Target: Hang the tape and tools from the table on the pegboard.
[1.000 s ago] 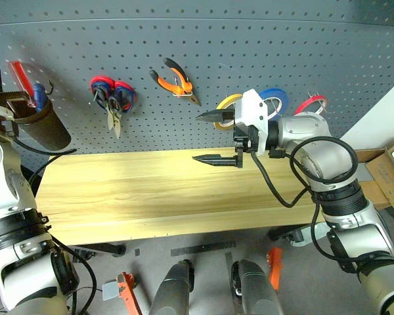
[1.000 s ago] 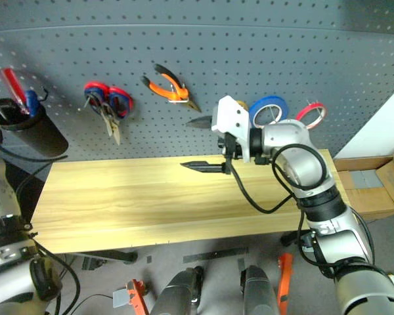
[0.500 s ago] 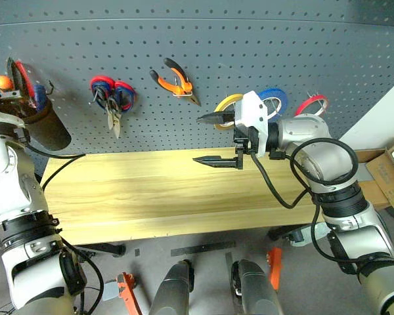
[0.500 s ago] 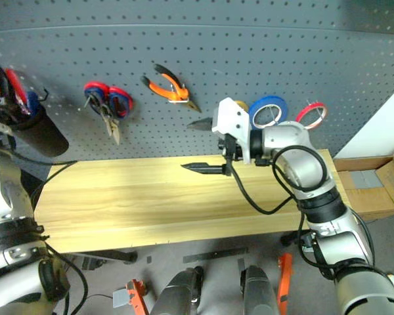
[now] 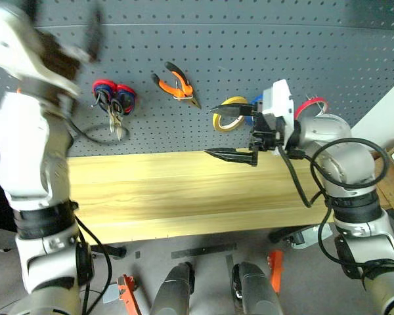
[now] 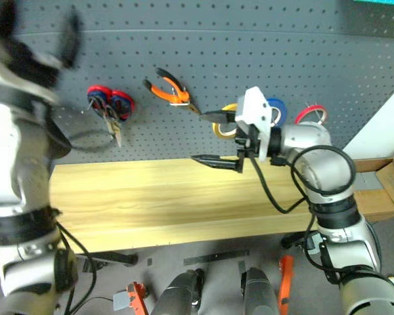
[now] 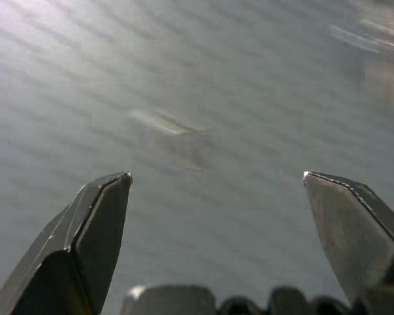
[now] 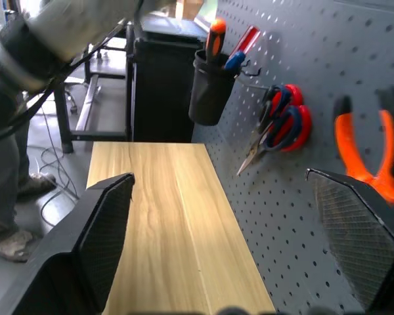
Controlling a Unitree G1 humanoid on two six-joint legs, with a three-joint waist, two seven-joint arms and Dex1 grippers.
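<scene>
Release looks finished: my left gripper [image 7: 217, 190] has sprung wide and swung away from the black cup [image 8: 211, 85], where an orange-handled screwdriver [image 8: 216, 34] now stands. Right gripper [image 5: 231, 131] is wide too, holding nothing. Pliers [image 5: 175, 81] and red tape [image 5: 310, 105] hang on the pegboard [image 5: 249, 52]; the table [image 5: 184, 190] is bare.

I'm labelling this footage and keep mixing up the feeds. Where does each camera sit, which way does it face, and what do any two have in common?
Left and right eye views: on the head, looking forward and down at the table and pegboard; both arms show, right claw open.
Left wrist view: on the left wrist, facing a blurred grey surface; left claw open.
Right wrist view: on the right wrist, looking along the table at a black cup, scissors and pliers; the left arm shows.
Shared: head and right wrist views show scissors, pliers, table.
</scene>
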